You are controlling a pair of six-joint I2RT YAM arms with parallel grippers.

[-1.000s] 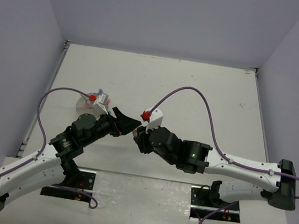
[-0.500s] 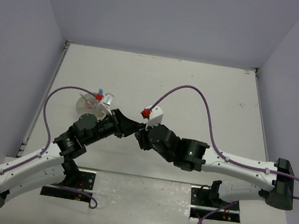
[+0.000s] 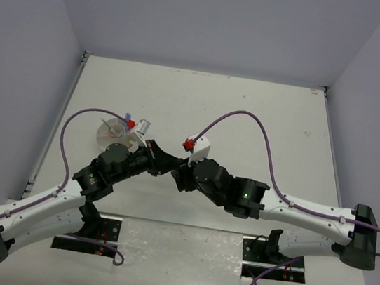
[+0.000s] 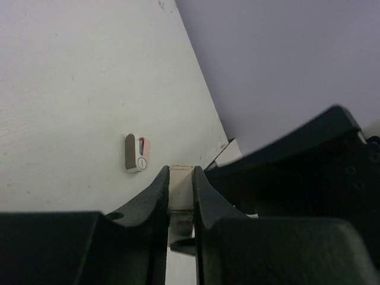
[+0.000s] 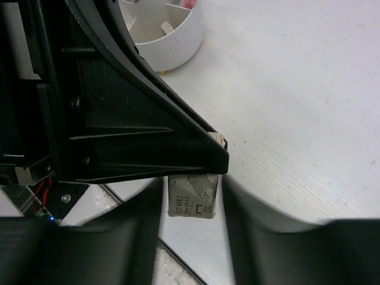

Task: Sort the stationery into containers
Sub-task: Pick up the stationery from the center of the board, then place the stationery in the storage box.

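Note:
A small grey staple box (image 5: 192, 199) hangs above the table between the two grippers. My left gripper (image 4: 181, 173) is shut on its upper end, and the cream face of the box (image 4: 181, 189) fills the gap between the fingers. My right gripper (image 5: 192, 185) stands open round the lower end, with a thin gap on each side. From above, the left gripper (image 3: 166, 162) and right gripper (image 3: 177, 173) meet tip to tip, hiding the box. The round white container (image 5: 172, 38), split into compartments, stands at the left (image 3: 112, 130) with red and blue items inside.
A small grey and pink stationery piece (image 4: 136, 154) lies alone on the white table beyond the left fingers. The table's right edge meets the lilac wall (image 4: 285, 65). Purple cables loop over both arms, and the mounting plate (image 3: 181, 255) lies along the near edge.
My left arm reached in toward the right gripper and its jaws shut on the staple box. The right jaws have eased apart off the box.

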